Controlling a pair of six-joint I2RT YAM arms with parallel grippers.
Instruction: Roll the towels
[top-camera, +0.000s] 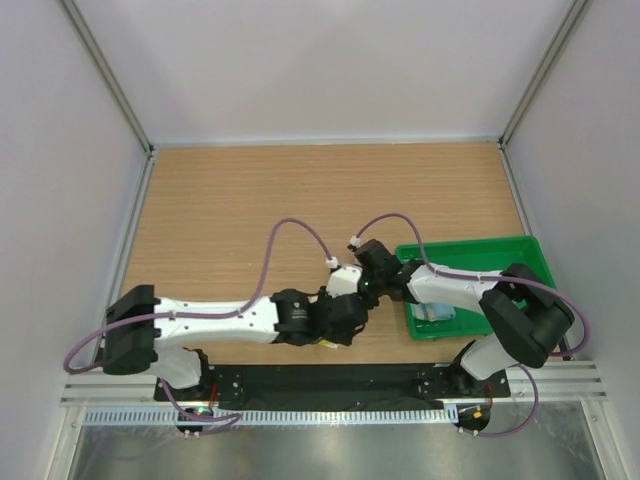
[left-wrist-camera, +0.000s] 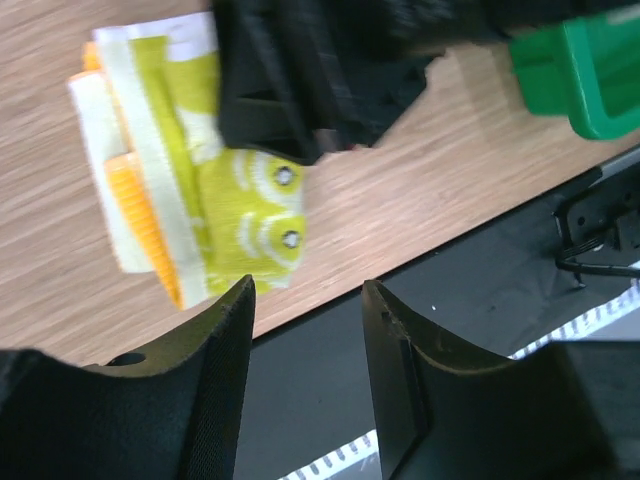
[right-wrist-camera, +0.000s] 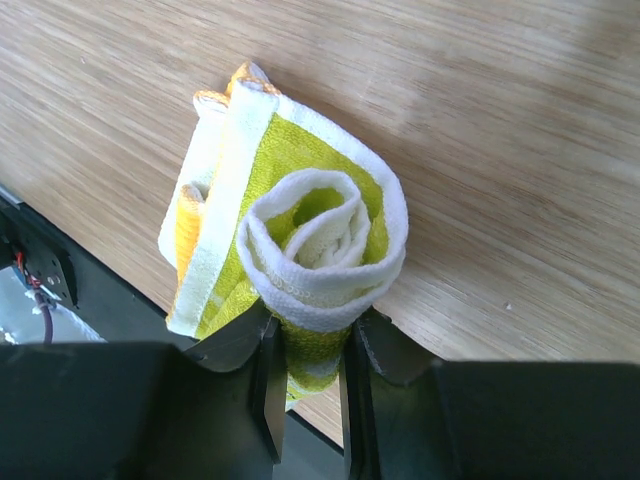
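Observation:
The pale yellow towel (right-wrist-camera: 300, 230) with lime-green and orange patches lies at the table's near edge, one end wound into a roll. My right gripper (right-wrist-camera: 312, 335) is shut on that rolled end. The towel also shows in the left wrist view (left-wrist-camera: 170, 170), with my right gripper (left-wrist-camera: 290, 80) on it. My left gripper (left-wrist-camera: 305, 290) is open and empty, just in front of the towel, over the table's near edge. From above, both grippers meet at centre front, left (top-camera: 345, 318) and right (top-camera: 365, 285). The light blue towel (top-camera: 436, 313) lies in the green tray.
The green plastic tray (top-camera: 520, 255) stands at the right front of the wooden table; its corner shows in the left wrist view (left-wrist-camera: 590, 70). The black base plate (left-wrist-camera: 480, 300) runs along the near edge. White walls enclose the table on three sides.

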